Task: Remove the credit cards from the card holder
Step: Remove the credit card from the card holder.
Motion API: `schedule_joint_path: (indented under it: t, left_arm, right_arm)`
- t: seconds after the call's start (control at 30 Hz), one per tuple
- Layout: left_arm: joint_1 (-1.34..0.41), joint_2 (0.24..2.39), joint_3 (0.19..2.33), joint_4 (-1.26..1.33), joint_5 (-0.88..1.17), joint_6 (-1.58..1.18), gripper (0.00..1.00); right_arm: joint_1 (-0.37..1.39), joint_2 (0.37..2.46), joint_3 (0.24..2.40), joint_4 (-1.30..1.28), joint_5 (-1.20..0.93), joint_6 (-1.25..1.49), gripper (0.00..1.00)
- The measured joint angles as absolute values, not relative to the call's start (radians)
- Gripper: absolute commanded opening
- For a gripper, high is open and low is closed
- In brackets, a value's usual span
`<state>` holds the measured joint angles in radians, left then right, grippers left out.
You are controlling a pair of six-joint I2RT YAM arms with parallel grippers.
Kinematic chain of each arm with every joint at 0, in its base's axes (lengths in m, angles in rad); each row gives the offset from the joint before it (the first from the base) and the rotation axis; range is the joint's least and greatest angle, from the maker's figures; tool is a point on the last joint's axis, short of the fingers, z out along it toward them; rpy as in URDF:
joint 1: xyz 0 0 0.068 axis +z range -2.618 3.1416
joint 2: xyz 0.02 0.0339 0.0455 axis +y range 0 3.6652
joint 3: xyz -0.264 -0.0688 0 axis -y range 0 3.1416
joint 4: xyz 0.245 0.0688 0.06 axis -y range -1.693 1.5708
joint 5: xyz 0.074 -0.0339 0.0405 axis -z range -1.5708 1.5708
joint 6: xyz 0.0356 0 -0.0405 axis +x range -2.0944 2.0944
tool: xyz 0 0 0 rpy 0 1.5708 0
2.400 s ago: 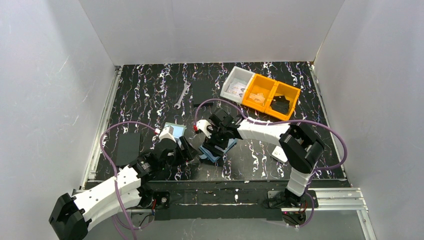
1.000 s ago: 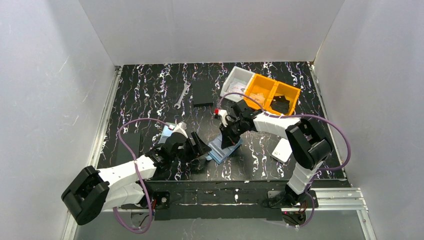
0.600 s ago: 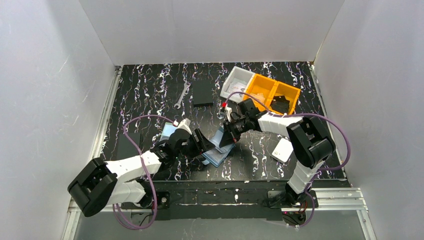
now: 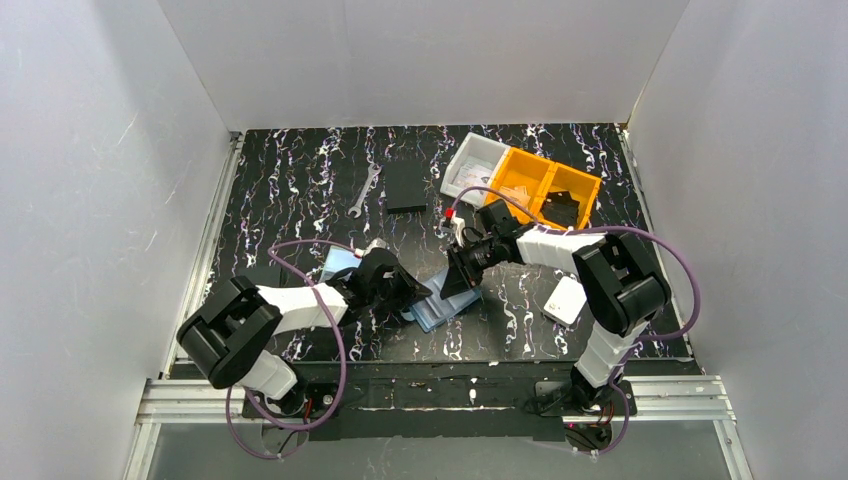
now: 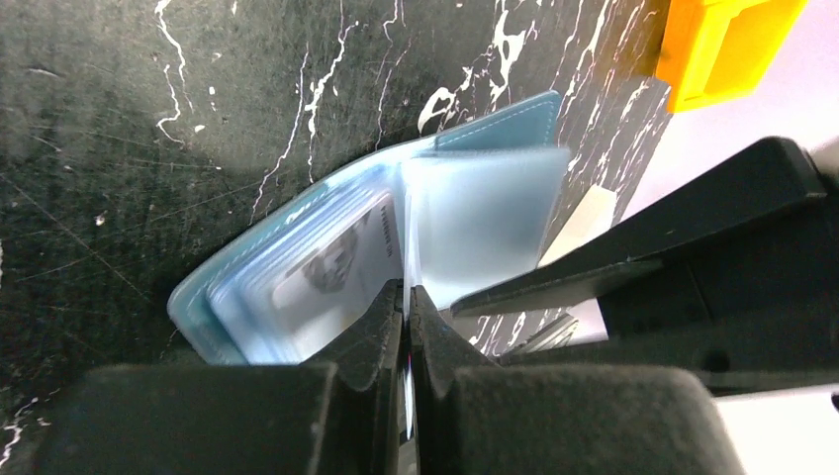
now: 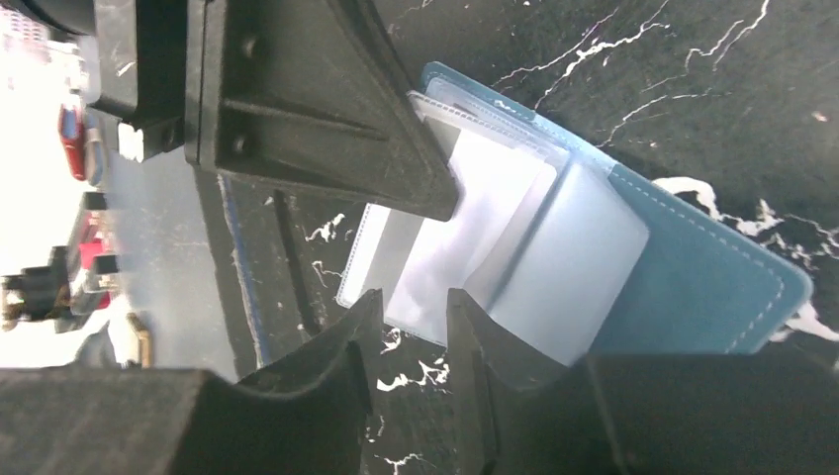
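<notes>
From above, my left pincer (image 4: 408,290) and right pincer (image 4: 458,274) meet over the open card holder (image 4: 440,308), which lies on the table (image 4: 300,180) between them. From my left wrist, the tips are pressed together on what looks like a thin clear leaf of the holder. A card (image 5: 336,269) with a portrait sits in its pocket, just left of the tips. From my right wrist, the fingers (image 6: 351,341) stand a little apart — gripping nothing — with the clear pockets just beyond them.
</notes>
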<state>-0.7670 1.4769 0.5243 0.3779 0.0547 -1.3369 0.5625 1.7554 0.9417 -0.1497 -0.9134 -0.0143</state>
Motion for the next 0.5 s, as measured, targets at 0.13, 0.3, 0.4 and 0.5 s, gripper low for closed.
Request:
schedule_joint_path:
  t: [0.13,0.3,0.4,0.5]
  left_arm:
    - [-0.760,1.510,0.562,0.353,0.089,-1.384,0.00]
    - [-0.755,1.589,0.728,0.167,0.140,-1.430,0.00]
    - [-0.754,1.661,0.868,0.025,0.167,-1.426,0.00]
    - [-0.754,1.713,0.946,-0.046,0.196,-1.423,0.00]
  right_arm:
    - [0.562,1.684,0.958,-0.281,-0.843,-0.151,0.60]
    - [0.573,1.530,0.993,-0.384,-0.755,-0.314,0.84]
    - [0.616,1.459,0.989,-0.406,-0.669,-0.373,0.88]
    - [0.672,1.437,0.976,-0.408,-0.580,-0.400,0.90]
